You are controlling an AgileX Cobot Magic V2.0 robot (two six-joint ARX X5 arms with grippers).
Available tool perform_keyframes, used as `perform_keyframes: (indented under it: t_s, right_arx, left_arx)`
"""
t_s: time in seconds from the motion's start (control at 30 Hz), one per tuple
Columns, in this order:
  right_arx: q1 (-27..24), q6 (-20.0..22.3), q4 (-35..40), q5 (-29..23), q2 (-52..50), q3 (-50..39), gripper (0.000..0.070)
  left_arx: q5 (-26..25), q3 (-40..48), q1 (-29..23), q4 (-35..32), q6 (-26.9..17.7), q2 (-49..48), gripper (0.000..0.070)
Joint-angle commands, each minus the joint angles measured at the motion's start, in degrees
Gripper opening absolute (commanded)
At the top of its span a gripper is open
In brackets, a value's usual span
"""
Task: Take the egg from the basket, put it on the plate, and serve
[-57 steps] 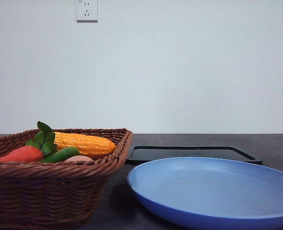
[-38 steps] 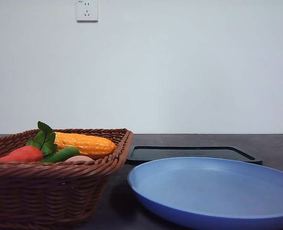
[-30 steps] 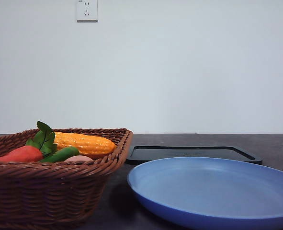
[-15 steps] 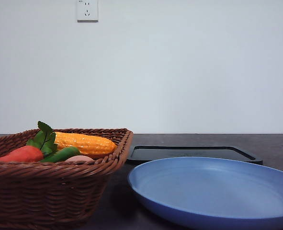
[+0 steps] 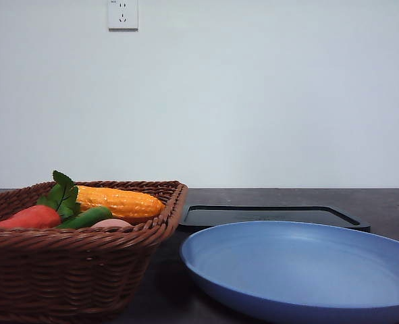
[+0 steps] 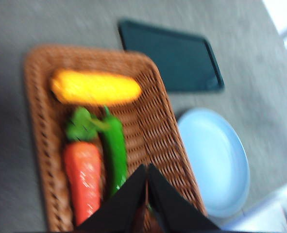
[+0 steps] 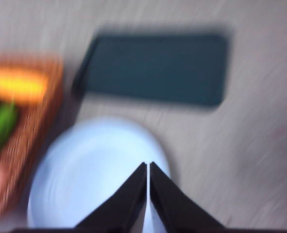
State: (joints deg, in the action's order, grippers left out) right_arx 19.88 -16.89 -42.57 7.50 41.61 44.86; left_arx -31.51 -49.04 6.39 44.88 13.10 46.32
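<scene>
The left gripper hangs above the basket with its two dark fingers pressed together, tips meeting in a narrow point and nothing between them. The right gripper is likewise closed tip to tip on nothing, hovering over the plate; its view is heavily blurred.

Taking the basket as the landmark: inside it, in the left wrist view, a yellow corn cob lies across one end, and an orange-red carrot and a green pepper lie side by side, their green stem ends toward the corn. The left fingers cover part of the basket floor beside the pepper.

In the front view the egg shows as a small pinkish curve just above the basket's near rim, tucked against the pepper and in front of the corn. The carrot lies to the left of the pepper, with leaves standing up behind it.

Just to the right of the basket sits the light-blue plate, holding nothing, its rim close to the basket's side but apart from it. Behind the plate and right of the basket's far corner lies a flat black tray, on the dark table.
</scene>
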Motion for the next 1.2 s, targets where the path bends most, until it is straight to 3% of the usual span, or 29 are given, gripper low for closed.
perform_keyframes:
  t_s: [0.0, 0.1, 0.2, 0.3, 0.6, 0.77, 0.9, 1.17]
  right_arx:
    - [0.31, 2.19, -1.01, 2.11, 2.33, 0.85, 0.0002]
    - [0.31, 2.49, -1.25, 4.71, 5.14, 0.85, 0.0099]
    - [0.28, 2.3, -2.01, 4.96, 7.45, 0.85, 0.0232]
    - [-0.05, 2.35, -3.9, 4.27, 9.66, 0.79, 0.0268]
    - [-0.84, 2.13, -1.51, 4.93, 17.65, -5.78, 0.0269]
    - [-4.0, 1.38, 5.56, 12.62, 21.17, -11.03, 0.0269]
    - [-5.9, 1.27, 9.76, 14.12, 23.65, -13.09, 0.0269]
    - [-8.63, 0.74, 14.51, 22.32, 28.35, -13.57, 0.0245]
  left_arx:
    - [-1.64, -0.96, 1.08, 0.47, -2.13, 1.37, 0.0001]
    - [-2.99, -0.96, 2.58, 1.35, -2.09, 3.08, 0.0059]
    - [-2.99, -0.96, 3.7, 1.82, -1.91, 4.15, 0.0225]
    - [-2.99, -0.96, 4.55, 1.84, -1.66, 4.64, 0.0329]
    - [-2.99, -0.96, 6.53, 1.81, -1.7, 4.66, 0.0341]
    - [-2.98, -0.96, 6.56, 1.81, -1.7, 4.67, 0.0341]
    - [-2.97, -0.96, 6.56, 1.71, -1.7, 4.68, 0.034]
    - [-2.97, -0.96, 6.98, 1.79, -1.7, 4.68, 0.034]
